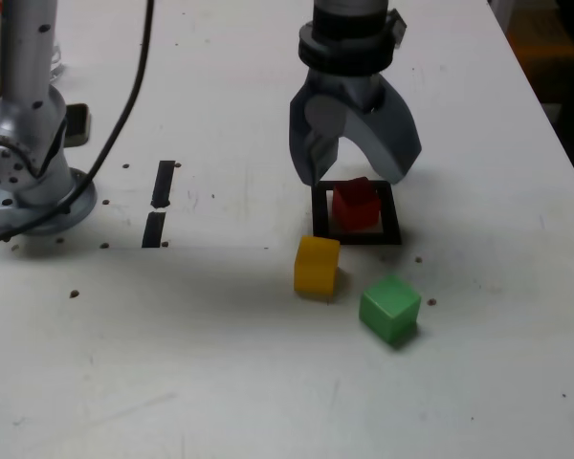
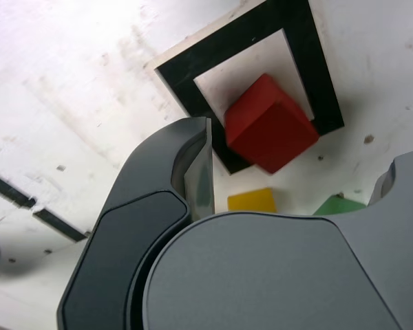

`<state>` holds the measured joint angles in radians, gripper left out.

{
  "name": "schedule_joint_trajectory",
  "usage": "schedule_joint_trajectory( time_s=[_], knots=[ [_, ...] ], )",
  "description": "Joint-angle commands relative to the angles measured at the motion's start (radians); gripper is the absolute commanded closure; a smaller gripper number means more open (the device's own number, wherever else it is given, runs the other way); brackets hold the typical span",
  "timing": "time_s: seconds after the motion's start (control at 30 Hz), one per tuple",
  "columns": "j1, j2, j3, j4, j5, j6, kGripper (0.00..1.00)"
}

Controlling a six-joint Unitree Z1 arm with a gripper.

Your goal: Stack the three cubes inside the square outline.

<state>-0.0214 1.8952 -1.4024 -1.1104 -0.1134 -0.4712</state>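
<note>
Plainly spread wide and holding nothing: end effector (image 1: 354, 174), hanging just above the red cube (image 1: 356, 203), jaws standing apart on either side. Sitting inside the square outline (image 1: 318, 222), turned somewhat askew to its border, one corner over the black band in the wrist view. Just beside the outline's near edge, toward the counter's (image 1: 268, 382) front: yellow cube (image 1: 317, 265), close to the black border, whether touching cannot be told. A little further toward the front edge and toward the exterior view's right: green cube (image 1: 390, 308), near the yellow one but apart from it, turned at an angle. Nothing between the two loose cubes and the outline. Well off toward the exterior view's left: two short black strips (image 1: 159, 203), end to end, then the arm's grey base (image 1: 29, 163) by the counter's left edge, with a black cable (image 1: 124, 105) trailing down past it. Scattered small dark specks over the white surface.
</note>
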Motion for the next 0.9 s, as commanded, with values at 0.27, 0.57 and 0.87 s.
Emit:
schedule_joint_trajectory(
  time_s=[0.27,0.57,0.87],
  knots=[
    [-0.062,-0.116,0.018,-0.065,0.022,0.098,0.07],
    [-0.204,-0.099,0.014,-0.079,0.023,0.245,0.07],
    [-0.306,-0.062,0.016,-0.115,0.035,0.369,0.08]
  ],
)
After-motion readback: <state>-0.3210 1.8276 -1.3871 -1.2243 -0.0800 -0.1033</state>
